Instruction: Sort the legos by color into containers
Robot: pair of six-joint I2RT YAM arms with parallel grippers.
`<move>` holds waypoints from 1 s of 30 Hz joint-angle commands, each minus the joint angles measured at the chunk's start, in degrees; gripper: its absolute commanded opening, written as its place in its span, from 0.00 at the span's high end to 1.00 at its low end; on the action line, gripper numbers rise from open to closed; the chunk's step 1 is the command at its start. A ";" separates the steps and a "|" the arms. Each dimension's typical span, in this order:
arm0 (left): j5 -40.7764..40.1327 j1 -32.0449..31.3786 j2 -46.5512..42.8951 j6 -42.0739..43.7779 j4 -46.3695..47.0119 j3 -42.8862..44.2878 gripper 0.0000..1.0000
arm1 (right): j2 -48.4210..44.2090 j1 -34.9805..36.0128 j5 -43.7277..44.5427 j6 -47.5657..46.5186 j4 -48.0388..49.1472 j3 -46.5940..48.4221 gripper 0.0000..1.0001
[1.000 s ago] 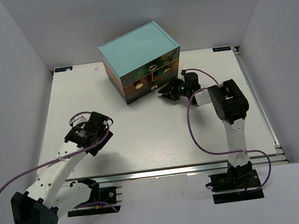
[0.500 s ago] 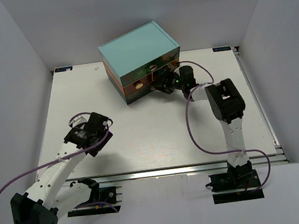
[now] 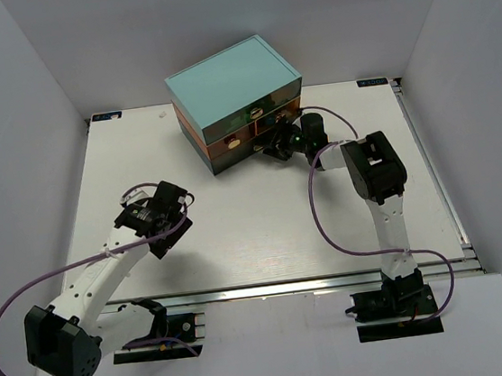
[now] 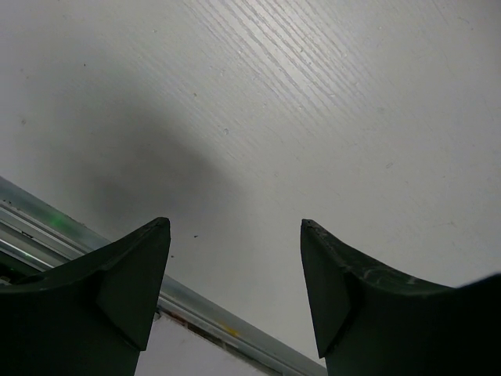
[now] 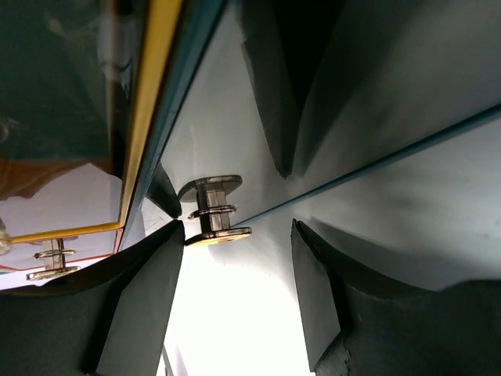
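**Drawer knob sits in the right jaws' gap, off to one side**

The right arm (image 3: 372, 174) reaches to the front of the chest (image 3: 235, 88) at the far middle of the worktop (image 3: 256, 233), and its jaws are spread apart right up against a glossy drawer front (image 5: 227, 117). The knob (image 5: 211, 210) of that drawer lies between the two jaws, but hard by the one on the left of the wrist view and well apart from the other. Its stem sticks straight out of the front, roughly along the reach of the jaws.

A second knob (image 5: 48, 262) lies outside the gap. I cannot tell which row the drawer belongs to.

Closing should catch the knob, though probably off-centre.

The left arm (image 3: 106, 268) is far from the chest. Its jaws are also apart, over bare worktop. No bricks show in any view.
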 commanded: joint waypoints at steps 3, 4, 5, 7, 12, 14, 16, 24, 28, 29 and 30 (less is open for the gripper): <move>-0.55 0.30 1.52 1.49 -0.86 4.20 0.23 | 2.47 0.33 -2.20 -1.94 4.92 4.78 0.39; -0.56 0.30 1.79 1.84 -1.04 4.90 0.23 | 2.47 0.25 -2.28 -1.85 6.14 4.61 0.40; -0.56 0.30 2.05 1.85 -1.13 5.26 0.23 | 2.73 0.33 -2.37 -1.67 6.68 4.34 0.42; -0.56 0.30 2.75 1.93 -1.30 5.96 0.23 | 3.08 0.16 -2.72 -1.67 8.78 4.08 0.46; 0.06 0.30 3.19 1.67 -1.13 6.32 0.23 | 3.44 0.07 -3.69 -1.41 12.04 3.73 0.58; 0.32 0.30 2.93 1.32 -1.04 6.14 0.23 | 3.44 -0.02 -3.52 -0.88 12.83 3.73 0.62; 0.32 0.30 2.49 1.06 -1.04 6.05 0.23 | 3.52 -0.11 -3.43 -0.44 13.18 3.81 0.66; -0.03 0.30 0.47 -0.09 -1.30 4.92 0.23 | 2.21 -0.28 -3.95 0.26 15.03 1.10 0.70; 0.06 0.30 -0.67 -0.53 -1.21 3.86 0.23 | -0.86 -0.98 -5.09 0.53 18.45 -4.87 0.71; 0.15 0.30 -1.02 -0.61 -0.95 3.60 0.23 | -1.57 -1.07 -5.36 0.79 19.33 -7.76 0.71; 0.15 0.30 -1.37 -0.61 -0.86 3.07 0.23 | -2.18 -1.42 -5.62 0.96 21.08 -9.27 0.71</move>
